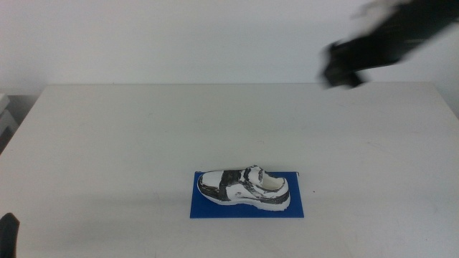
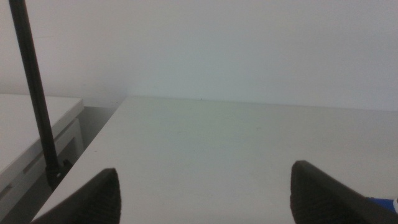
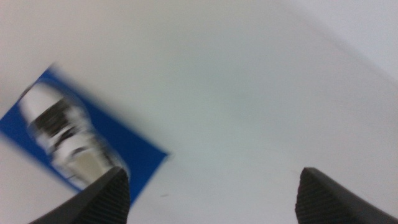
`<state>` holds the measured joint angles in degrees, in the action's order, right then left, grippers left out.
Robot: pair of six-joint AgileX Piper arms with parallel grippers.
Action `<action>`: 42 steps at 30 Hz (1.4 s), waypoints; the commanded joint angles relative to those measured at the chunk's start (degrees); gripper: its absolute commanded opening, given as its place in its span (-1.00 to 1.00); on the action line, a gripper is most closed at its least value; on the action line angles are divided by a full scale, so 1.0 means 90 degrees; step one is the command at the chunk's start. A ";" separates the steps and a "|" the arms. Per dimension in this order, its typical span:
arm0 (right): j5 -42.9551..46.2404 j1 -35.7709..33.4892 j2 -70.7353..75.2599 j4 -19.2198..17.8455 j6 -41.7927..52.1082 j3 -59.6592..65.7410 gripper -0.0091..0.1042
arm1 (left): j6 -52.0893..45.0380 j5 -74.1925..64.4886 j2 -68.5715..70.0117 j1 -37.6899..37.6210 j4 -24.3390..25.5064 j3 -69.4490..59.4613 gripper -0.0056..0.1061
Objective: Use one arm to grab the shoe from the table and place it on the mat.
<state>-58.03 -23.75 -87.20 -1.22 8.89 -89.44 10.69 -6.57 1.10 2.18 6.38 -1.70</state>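
Observation:
The white and black shoe (image 1: 245, 188) lies on its sole on the deep blue mat (image 1: 204, 208) near the front middle of the white table (image 1: 143, 136). My right gripper (image 1: 341, 72) hangs blurred high over the table's far right, well away from the shoe, open and empty. In the right wrist view (image 3: 208, 196) its jaws stand wide apart, with the shoe (image 3: 65, 134) and mat (image 3: 134, 155) below and blurred. My left gripper (image 2: 205, 196) waits at the table's front left corner, open and empty; a sliver of it shows in the middle view (image 1: 8, 233).
A black pole (image 2: 34, 93) and a white side unit (image 2: 31, 130) stand off the table's left edge. A white wall runs behind the table's far edge.

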 commanded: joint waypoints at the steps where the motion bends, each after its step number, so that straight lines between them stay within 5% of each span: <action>1: 0.1022 0.0554 0.1220 0.0055 -0.0202 0.0745 0.45 | 0.0019 0.0518 0.0044 -0.0031 -0.0024 -0.0032 0.78; 9: 0.3048 0.2201 0.4068 0.0183 0.0011 0.3942 0.45 | 0.0019 0.0518 0.0044 -0.0031 -0.0024 -0.0032 0.78; 19: 0.5460 0.2417 0.7158 0.0424 0.0802 0.7188 0.48 | 0.0019 0.0518 0.0044 -0.0031 -0.0024 -0.0032 0.78; 42: 0.5153 0.2417 0.9919 0.0417 0.0787 1.0068 0.46 | 0.0019 0.0520 0.0041 -0.0031 -0.0024 -0.0032 0.78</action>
<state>-16.73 -2.45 0.60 2.75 15.22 1.57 10.69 -6.57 1.10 2.18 6.38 -1.70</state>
